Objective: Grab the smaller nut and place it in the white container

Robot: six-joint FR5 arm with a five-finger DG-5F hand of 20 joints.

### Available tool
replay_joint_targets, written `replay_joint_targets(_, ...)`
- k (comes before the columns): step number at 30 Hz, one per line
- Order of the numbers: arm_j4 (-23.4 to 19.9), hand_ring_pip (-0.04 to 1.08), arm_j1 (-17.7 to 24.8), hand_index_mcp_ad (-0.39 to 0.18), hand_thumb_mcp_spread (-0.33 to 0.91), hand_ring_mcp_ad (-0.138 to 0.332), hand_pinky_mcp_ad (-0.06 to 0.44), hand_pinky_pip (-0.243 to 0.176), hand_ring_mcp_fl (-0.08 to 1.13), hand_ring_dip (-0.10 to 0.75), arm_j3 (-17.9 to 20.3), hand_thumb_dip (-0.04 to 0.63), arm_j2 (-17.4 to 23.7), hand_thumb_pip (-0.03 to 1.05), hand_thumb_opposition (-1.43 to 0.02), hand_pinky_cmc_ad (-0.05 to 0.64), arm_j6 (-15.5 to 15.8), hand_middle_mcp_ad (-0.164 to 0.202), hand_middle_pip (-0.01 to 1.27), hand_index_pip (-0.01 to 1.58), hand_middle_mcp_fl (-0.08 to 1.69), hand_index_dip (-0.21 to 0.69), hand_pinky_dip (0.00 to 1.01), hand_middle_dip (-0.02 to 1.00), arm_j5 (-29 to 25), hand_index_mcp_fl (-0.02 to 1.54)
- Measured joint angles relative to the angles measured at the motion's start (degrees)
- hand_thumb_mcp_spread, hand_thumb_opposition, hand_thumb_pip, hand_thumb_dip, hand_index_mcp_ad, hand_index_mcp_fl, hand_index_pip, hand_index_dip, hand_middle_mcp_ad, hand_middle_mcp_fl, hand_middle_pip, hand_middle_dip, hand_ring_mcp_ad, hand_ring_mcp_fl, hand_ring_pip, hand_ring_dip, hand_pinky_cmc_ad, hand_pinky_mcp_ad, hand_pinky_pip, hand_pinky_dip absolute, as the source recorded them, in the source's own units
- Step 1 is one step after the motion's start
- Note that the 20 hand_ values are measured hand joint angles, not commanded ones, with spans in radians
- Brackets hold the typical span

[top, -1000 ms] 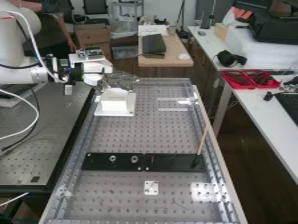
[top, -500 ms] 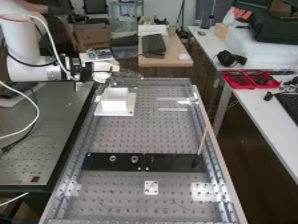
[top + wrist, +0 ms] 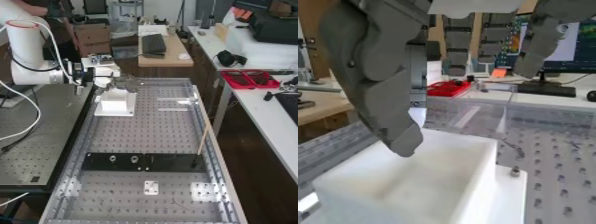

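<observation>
The hand (image 3: 120,84) is over the far side of the white container (image 3: 114,102), at the end of the white arm (image 3: 36,75), which comes in from the high view's left. It is released: in the wrist view the dark grey fingers (image 3: 457,45) hang loosely, well spread, with a fingertip above the container's opening, and nothing is gripped between them. Where the smaller nut is, I cannot tell. The container stands upright on a white base plate (image 3: 126,112), and in the wrist view a small bolt (image 3: 515,171) sits on that plate, just beside the container's wall. Under the plate lies the counter (image 3: 163,132), a metal top dotted with holes. Well apart from the container, toward the high view's near end, a flat black bar (image 3: 176,163) lies across the counter; 2 round parts stand on it, near each other: the larger nut (image 3: 113,158) and the bearing (image 3: 134,159). A thin stick (image 3: 203,140) slants up from the bar's right end, and farther from the container than the bar is 1 small white plate (image 3: 151,188). Off to the container's right, on a separate white table (image 3: 266,107), are a red tray (image 3: 249,85) and black headphones (image 3: 229,58).
</observation>
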State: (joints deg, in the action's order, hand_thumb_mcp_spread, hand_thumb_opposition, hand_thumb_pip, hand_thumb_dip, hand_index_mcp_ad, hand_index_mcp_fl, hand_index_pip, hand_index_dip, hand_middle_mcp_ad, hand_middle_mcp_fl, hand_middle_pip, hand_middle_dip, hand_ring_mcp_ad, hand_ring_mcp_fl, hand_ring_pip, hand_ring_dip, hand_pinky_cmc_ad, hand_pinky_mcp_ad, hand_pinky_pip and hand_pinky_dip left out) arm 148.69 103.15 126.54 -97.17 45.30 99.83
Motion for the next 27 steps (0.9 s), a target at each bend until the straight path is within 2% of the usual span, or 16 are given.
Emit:
replay_joint_targets(4,0.10,0.11,-0.01,-0.199,0.48,0.113,0.281,-0.026,0.00,0.091,0.13,0.253,0.09,0.66,-0.97,0.365,0.06,0.059,0.13,1.52,0.13,0.141,0.25,0.24,-0.45,0.30)
replay_joint_targets(8,1.99,0.11,-0.38,-0.202,0.48,0.113,0.281,-0.026,0.00,0.091,-0.06,0.253,0.28,0.67,-0.95,0.365,0.57,0.061,0.13,1.46,0.13,0.143,0.25,0.24,-1.06,0.29)
replay_joint_targets(11,2.62,0.10,-1.00,-0.201,0.47,0.112,0.281,-0.026,0.00,0.091,0.07,0.253,0.65,0.67,-0.91,0.363,0.41,0.061,0.13,1.34,0.10,0.143,0.27,0.24,-1.64,0.09)
replay_joint_targets(12,2.69,0.10,-1.14,-0.202,0.47,0.112,0.278,-0.031,0.00,0.091,0.18,0.253,0.74,0.67,-0.91,0.363,0.33,0.061,0.13,1.30,0.08,0.140,0.27,0.24,-1.81,0.07)
replay_joint_targets(20,2.89,0.10,-2.44,-0.202,0.41,0.108,0.278,-0.042,0.00,0.091,0.72,0.253,2.38,0.67,-0.88,0.367,-0.93,0.061,0.13,0.97,0.01,0.105,0.34,0.24,-2.59,0.00)
replay_joint_targets(21,2.99,0.09,-2.60,-0.199,0.41,0.112,0.278,-0.058,0.00,0.091,0.67,0.253,2.62,0.67,-0.88,0.367,-1.03,0.061,0.13,0.96,0.01,0.093,0.35,0.24,-2.64,0.00)
replay_joint_targets(27,6.62,0.09,-5.29,-0.202,0.38,0.108,0.278,-0.063,0.00,0.093,-2.38,0.253,5.61,0.67,-0.85,0.367,-2.14,0.059,0.13,0.84,0.00,0.094,0.40,0.25,-3.36,0.00)
